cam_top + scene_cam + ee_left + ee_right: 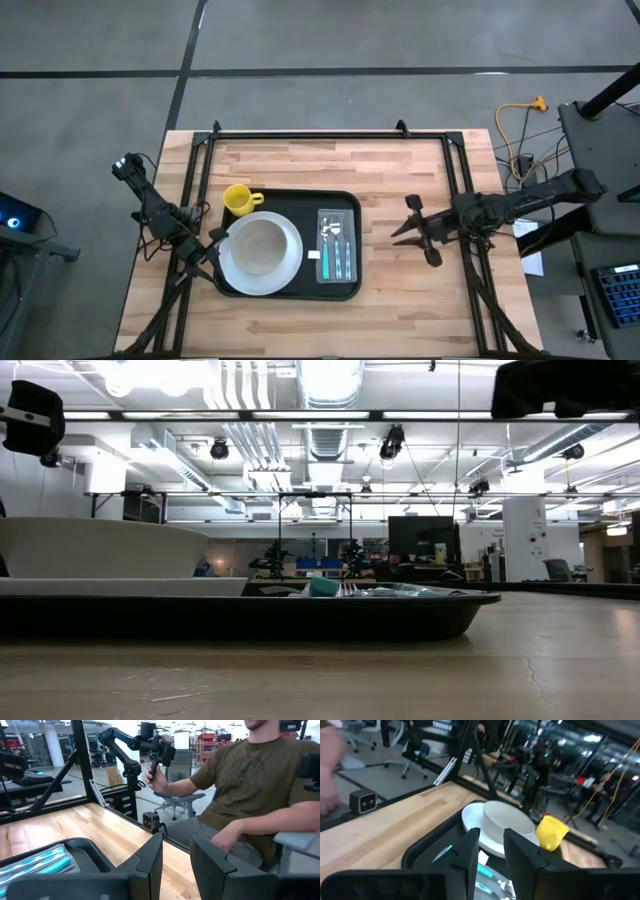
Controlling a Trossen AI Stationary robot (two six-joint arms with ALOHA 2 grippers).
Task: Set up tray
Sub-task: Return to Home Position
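The black tray lies mid-table. On it a white plate carries a white bowl; a yellow mug stands at its far left corner, and a clear packet of teal-handled cutlery lies on its right side. My left gripper is open at the tray's left rim, beside the plate. In the left wrist view its fingers frame the table's edge, with the tray's corner to the left and a seated person beyond. My right gripper is open over bare wood to the right of the tray, facing it.
Black frame rails run along the table's far edge and down both sides. A person sits just beyond the table's edge, one hand on a black arm's handle. Bare wood lies right of and in front of the tray.
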